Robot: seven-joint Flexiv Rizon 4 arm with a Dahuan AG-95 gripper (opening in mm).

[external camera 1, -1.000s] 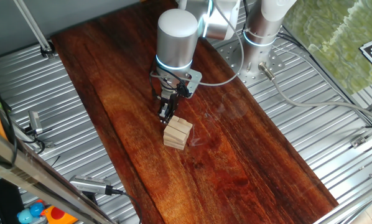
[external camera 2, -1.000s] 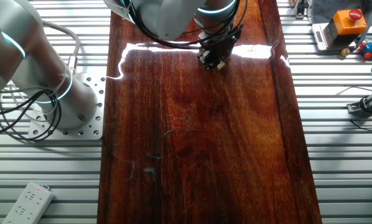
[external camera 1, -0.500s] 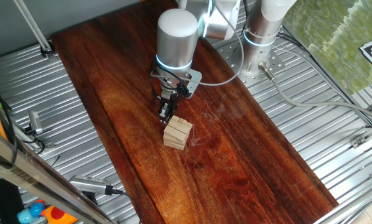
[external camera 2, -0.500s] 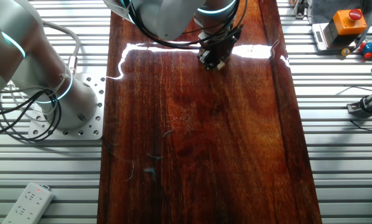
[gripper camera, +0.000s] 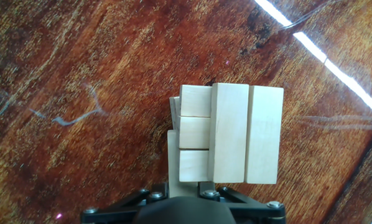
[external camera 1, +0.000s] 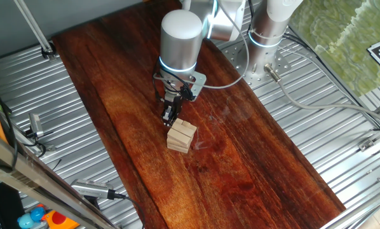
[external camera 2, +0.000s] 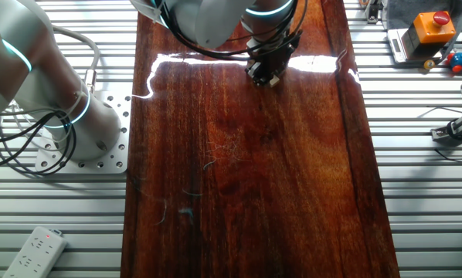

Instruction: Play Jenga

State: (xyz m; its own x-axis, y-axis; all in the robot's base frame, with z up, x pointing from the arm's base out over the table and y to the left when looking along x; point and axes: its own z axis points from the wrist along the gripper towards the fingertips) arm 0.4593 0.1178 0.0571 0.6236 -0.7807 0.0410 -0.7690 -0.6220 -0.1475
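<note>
The tool point(external camera 1: 169, 118) hangs low over the dark wooden bench point(external camera 1: 241, 165), right at the top edge of the Jenga stack point(external camera 1: 181, 136). In one fixed view the small pile of pale blocks sits just below and beside the tool tip, and the tip looks like it touches the pile's upper corner.

In the hand view the stack point(gripper camera: 226, 134) is straight ahead of the tool. 2 long blocks lie side by side on top. To their left you can see the short ends of 3 blocks from the layer under them. One thin block point(gripper camera: 173, 163) sticks out on the left, closest to the tool, running down toward its black base point(gripper camera: 183, 208).

The tips are hidden behind the black base and the blocks, so I cannot tell if the tool is released or clenched.

In the other fixed view the tool point(external camera 2: 266, 73) is at the far end of the bench point(external camera 2: 246, 177), and the arm hides most of the stack.
</note>
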